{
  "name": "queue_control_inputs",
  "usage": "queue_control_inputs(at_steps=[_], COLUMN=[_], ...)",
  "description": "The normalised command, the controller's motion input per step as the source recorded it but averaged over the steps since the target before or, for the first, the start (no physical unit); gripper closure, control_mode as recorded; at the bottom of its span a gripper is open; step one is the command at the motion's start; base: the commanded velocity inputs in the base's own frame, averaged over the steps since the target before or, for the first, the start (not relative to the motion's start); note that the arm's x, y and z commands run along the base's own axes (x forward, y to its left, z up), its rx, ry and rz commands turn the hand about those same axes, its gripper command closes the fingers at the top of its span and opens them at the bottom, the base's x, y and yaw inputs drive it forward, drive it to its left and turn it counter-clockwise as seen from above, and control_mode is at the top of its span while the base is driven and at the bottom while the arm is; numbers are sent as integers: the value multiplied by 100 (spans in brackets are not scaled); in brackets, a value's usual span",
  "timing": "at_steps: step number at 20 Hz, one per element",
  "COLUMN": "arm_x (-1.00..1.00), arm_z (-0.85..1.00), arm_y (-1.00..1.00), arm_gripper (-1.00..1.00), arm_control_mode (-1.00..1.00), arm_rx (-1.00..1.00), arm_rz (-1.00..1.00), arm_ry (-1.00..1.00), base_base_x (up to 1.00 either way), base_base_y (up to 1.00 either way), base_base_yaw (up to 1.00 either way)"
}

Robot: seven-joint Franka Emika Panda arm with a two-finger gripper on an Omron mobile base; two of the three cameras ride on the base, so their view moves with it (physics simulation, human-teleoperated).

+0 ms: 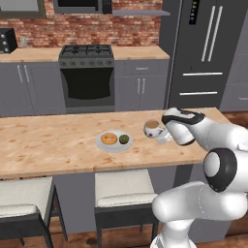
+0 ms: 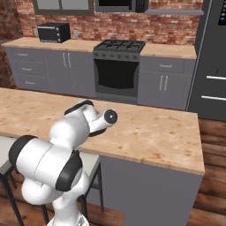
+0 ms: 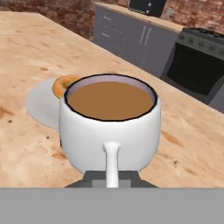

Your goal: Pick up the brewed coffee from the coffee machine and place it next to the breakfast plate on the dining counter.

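Coffee mug [image 3: 109,127] by plate [image 1: 112,145], clear of dining counter [image 1: 48,145] edge

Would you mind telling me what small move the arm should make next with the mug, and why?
Probably move it closer to the plate and lower it to the counter. The mug, upright with coffee inside, appears to be still held above the dining counter, a little way from the breakfast plate, so it has to be brought closer and set down before letting go.
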Motion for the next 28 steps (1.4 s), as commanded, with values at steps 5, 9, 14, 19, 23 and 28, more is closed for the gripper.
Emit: queue_control_inputs(at_steps=[5,9,14,19,23,28], arm_x=[17,22,20,16,14,24], arm_z=[-33,-27,-28,-29,-29,-28], arm_y=[0,3,9,8,2,0], arm_gripper=[100,100,100,100,100,100], arm_control_mode=[-100,-100,-100,-100,-100,-100], arm_rx=[-1,-1,-1,0,0,0], arm_rz=[0,0,0,0,0,0], arm_ry=[2,2,2,2,1,3], base_base_x=[0,0,0,0,0,0], base_base_y=[0,0,0,0,0,0], base_base_yaw=[0,0,0,0,0,0])
